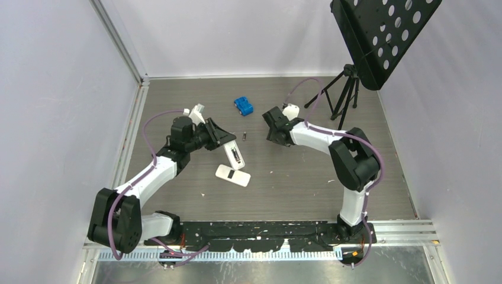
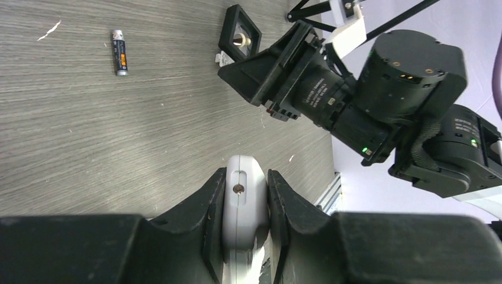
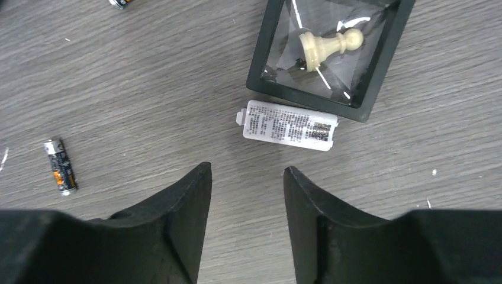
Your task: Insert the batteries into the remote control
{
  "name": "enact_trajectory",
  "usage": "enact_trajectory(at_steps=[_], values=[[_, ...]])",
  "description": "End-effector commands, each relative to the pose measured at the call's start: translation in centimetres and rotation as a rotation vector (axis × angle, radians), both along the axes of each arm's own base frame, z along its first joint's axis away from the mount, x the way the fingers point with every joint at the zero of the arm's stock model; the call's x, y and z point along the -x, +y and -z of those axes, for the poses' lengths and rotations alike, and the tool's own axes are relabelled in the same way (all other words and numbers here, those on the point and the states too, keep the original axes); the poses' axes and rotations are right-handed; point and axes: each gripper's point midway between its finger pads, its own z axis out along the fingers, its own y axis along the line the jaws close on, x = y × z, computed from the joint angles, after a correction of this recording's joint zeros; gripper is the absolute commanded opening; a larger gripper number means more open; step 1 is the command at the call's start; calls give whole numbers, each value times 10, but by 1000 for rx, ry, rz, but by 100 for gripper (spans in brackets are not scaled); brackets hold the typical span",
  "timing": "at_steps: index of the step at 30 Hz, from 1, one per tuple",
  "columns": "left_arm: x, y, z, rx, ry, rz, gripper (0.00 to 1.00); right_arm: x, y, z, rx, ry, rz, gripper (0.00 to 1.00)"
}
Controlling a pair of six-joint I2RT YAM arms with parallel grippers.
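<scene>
**Left claw** [image 2: 246,177]: closed on the remote [image 2: 241,207], one pad on each long side. The remote juts past the fingertips, held over the middle of the counter [image 1: 296,183], left of centre, grey slot up in the top view.

**Right claw** [image 3: 247,171]: jaws apart, nothing between them, hanging over the counter right of centre.

**Battery** [image 3: 60,167]: lies loose on the counter between the two claws, apart from both.

**Second battery** [image 3: 121,2]: cut off by the top edge of the right wrist view.

**Cover** [image 3: 290,127]: small, white, printed label up, flat on the counter ahead of the right claw and just beside the frame.

**Frame** [image 3: 379,65]: black and square, with a pale pawn [image 3: 328,44] lying inside.

**Slab** [image 1: 232,175]: white with a black patch, flat on the counter, just on the near side of the remote.

**Block** [image 1: 243,106]: blue, toward the far edge.
</scene>
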Motion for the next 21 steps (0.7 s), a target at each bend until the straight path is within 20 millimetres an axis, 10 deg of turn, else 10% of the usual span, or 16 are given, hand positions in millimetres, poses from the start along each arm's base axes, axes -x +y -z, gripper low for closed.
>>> enact_trajectory(at_steps=[1, 21], values=[[-7, -5, -20, 44, -77, 8, 0, -26, 14, -25, -37, -105, 32, 45], [-3, -2, -14, 29, -67, 6, 0, -58, -2, 5, 216, -92, 39, 33]])
